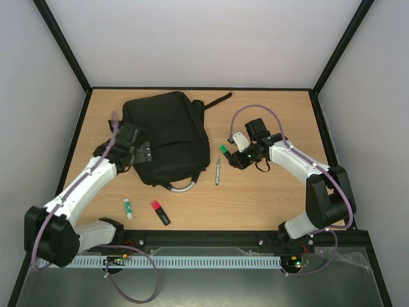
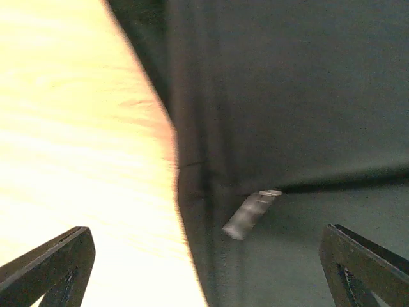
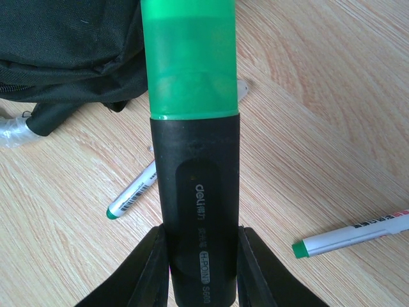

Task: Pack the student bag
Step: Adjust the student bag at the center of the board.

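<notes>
Lying flat left of centre on the wooden table (image 1: 268,204), the student bag (image 1: 167,136) has its grey curved handle (image 1: 181,187) turned toward the arm bases and 1 strap (image 1: 217,100) trailing toward the far edge. The left gripper (image 1: 142,152) hangs over the bag's left edge with its jaws spread wide and nothing between them; its wrist view shows black fabric, a small metal zipper pull (image 2: 249,214) and bare wood alongside. The right gripper (image 3: 201,236) sits to the right of the bag, clamped on a green highlighter (image 3: 192,77) with a black barrel, cap end pointing toward the bag. Below that marker, a white pen (image 3: 132,194) with a green end lies on the table between the gripper and the bag, near the handle, and a second pen (image 3: 354,235) lies further right. Nearer the bases, a small white-and-green stick (image 1: 128,208) and a pink-capped black highlighter (image 1: 160,212) rest close together, apart from the bag.
</notes>
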You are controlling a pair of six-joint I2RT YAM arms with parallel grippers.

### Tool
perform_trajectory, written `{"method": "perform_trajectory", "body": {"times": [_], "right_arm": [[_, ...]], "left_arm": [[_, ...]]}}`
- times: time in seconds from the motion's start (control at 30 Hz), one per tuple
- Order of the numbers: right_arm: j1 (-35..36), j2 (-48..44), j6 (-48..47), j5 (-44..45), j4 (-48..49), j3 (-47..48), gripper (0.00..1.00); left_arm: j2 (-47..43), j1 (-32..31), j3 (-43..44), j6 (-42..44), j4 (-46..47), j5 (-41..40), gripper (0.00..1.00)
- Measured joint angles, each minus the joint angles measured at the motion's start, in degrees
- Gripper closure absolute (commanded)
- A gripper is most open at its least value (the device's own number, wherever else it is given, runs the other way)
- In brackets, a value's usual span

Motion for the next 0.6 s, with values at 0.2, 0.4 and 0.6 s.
{"method": "perform_trajectory", "body": {"times": [0.2, 0.4, 0.6], "right_arm": [[0.00, 0.00, -0.02, -0.04, 0.07, -0.02, 0.95], [0.00, 0.00, -0.09, -0.02, 0.09, -0.13, 0.95], [0.00, 0.00, -0.48, 0.00, 0.11, -0.28, 0.95]], "left_arm": [[-5.27, 10.78, -7.78, -4.83, 2.60, 10.01, 0.04], [-2.99, 9.49, -12.92, -6.97, 7.41, 22.01, 0.11], [0.02, -0.15, -12.81, -8.02, 12.41, 27.61, 0.14]]}}
